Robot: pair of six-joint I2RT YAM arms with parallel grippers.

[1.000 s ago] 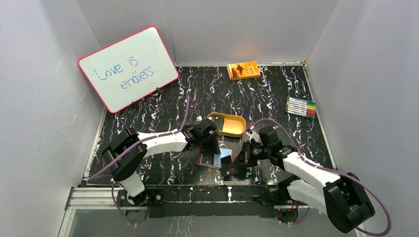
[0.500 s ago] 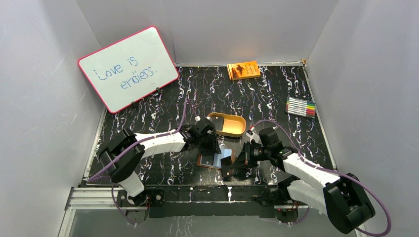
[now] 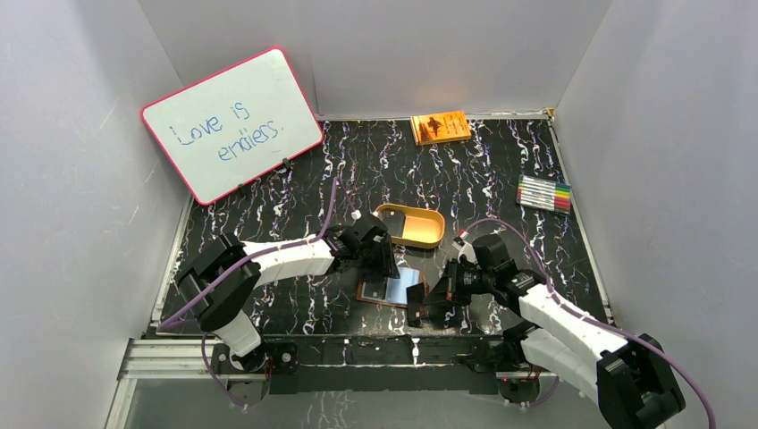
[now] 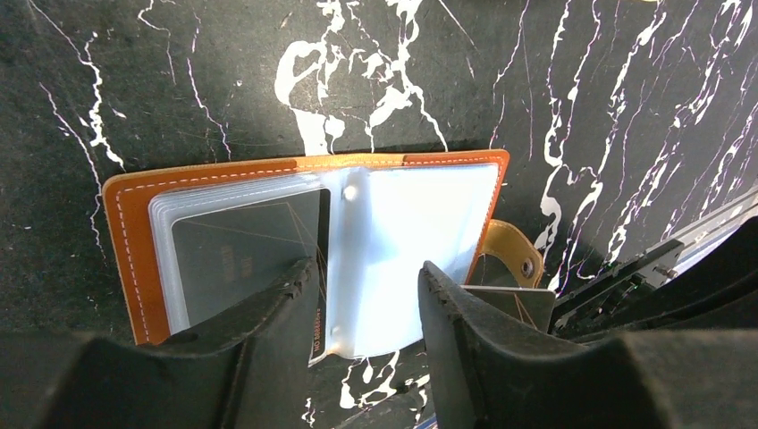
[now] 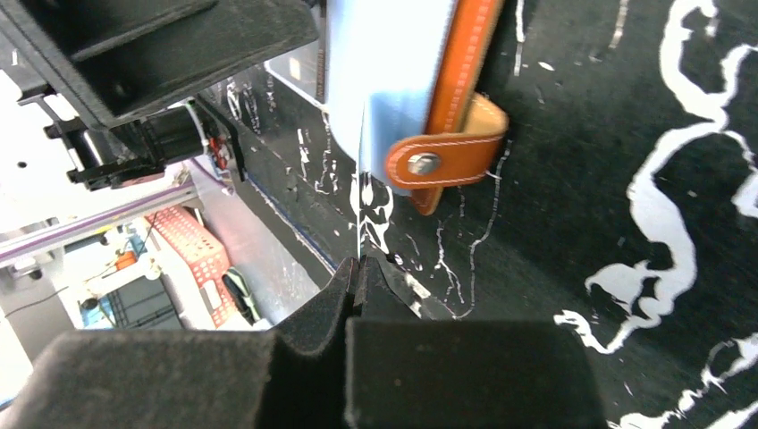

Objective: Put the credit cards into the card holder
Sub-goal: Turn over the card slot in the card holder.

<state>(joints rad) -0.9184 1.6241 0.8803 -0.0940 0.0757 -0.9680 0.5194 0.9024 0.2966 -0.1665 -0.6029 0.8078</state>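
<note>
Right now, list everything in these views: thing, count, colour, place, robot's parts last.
Pink-framed whiteboard: one, white, far left.
Orange book: one, orange, far edge.
Coloured marker set: one, multicoloured, right.
Tan oval tray: one, tan, centre.
Brown leather card holder: one, brown, open, near centre.
Dark grey plastic credit cards: two, grey; one sleeved in holder, one in right claw.
Black marbled table: one, black, underneath.
Left claw: one, black, open over holder.
Right claw: one, black, shut on card.

The black, white-veined table (image 3: pixel 501 170) bore 5 items: open card holder (image 3: pixel 386 290) near front, tan oval tray (image 3: pixel 420 241) just behind, orange book (image 3: pixel 440 127) at far edge, markers (image 3: pixel 544 193) right, whiteboard (image 3: pixel 231 123) propped rear-left.
</note>
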